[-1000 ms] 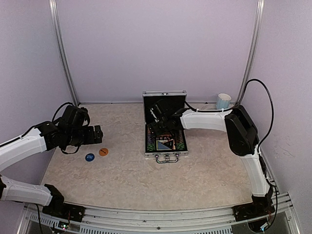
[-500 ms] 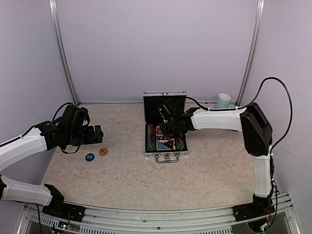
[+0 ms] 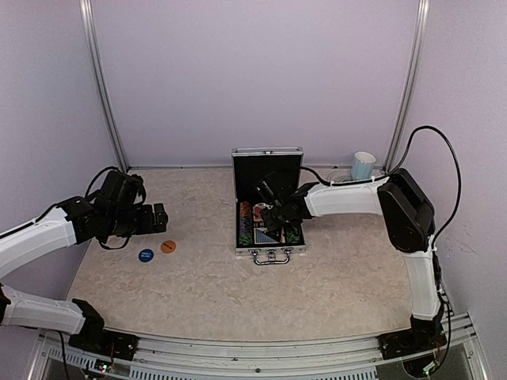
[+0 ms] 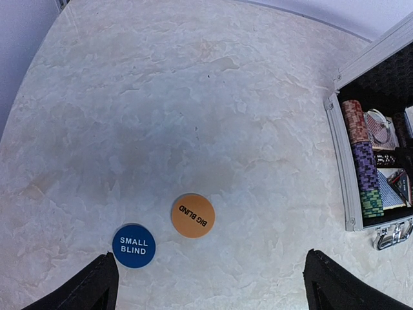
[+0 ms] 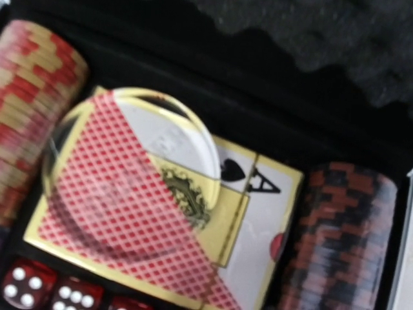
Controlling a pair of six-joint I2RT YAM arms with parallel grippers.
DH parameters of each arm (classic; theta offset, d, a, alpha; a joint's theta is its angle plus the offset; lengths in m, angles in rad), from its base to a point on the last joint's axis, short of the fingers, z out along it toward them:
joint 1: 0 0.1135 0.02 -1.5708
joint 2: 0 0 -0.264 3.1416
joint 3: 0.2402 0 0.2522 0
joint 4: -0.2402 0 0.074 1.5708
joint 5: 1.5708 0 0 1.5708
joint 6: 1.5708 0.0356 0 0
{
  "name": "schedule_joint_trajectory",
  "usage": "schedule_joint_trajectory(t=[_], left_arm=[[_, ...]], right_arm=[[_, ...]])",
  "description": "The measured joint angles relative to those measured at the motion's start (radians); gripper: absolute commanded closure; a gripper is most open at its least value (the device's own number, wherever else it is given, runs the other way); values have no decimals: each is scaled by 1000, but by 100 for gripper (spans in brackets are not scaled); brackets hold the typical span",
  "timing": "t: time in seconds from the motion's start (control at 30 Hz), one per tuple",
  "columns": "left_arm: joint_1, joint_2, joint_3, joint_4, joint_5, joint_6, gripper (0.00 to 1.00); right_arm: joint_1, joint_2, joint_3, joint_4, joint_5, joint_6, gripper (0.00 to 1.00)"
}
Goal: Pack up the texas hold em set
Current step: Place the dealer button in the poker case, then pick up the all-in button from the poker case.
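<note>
The marbled tabletop [image 3: 206, 285] carries an open silver briefcase [image 3: 269, 166] at centre, a blue disc [image 3: 146, 255] and orange disc [image 3: 168, 247] at left, and a light-blue mug [image 3: 363, 165] upper right.

My table [image 4: 161, 97]: case [image 4: 340, 165] in the middle, two discs to its left.
The big-blind disc [image 4: 193, 216] lies just right of the small-blind disc [image 4: 133, 246]; inside the case, a third disc [image 5: 129, 174] rests on a card deck [image 5: 258, 245] between two chip rows [image 5: 32, 97].

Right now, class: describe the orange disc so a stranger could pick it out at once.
Find the open silver case mid-table and look left to two flat discs on the marble tabletop. The orange disc lies nearer the case and reads BIG BLIND; its blue neighbour reads SMALL BLIND.
</note>
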Motion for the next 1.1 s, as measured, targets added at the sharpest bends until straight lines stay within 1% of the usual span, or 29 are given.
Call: schedule_joint_trajectory(t=[0.27,0.57,0.83,1.0,1.1], left_arm=[[0,0,-1,0,0,0,1],[0,0,-1,0,1,0,1],[0,0,-2,0,1,0,1],[0,0,-4,0,11,0,1],[0,0,-5,0,12,0,1]], right_arm=[[-5,34,10,3,6,5,61],[-6,90,103,-8,6,-11,61],[-6,91,106,-11,12,-30,60],[-6,102,134,-37,14,-51,60],[-6,114,154,-61,14,-56,59]])
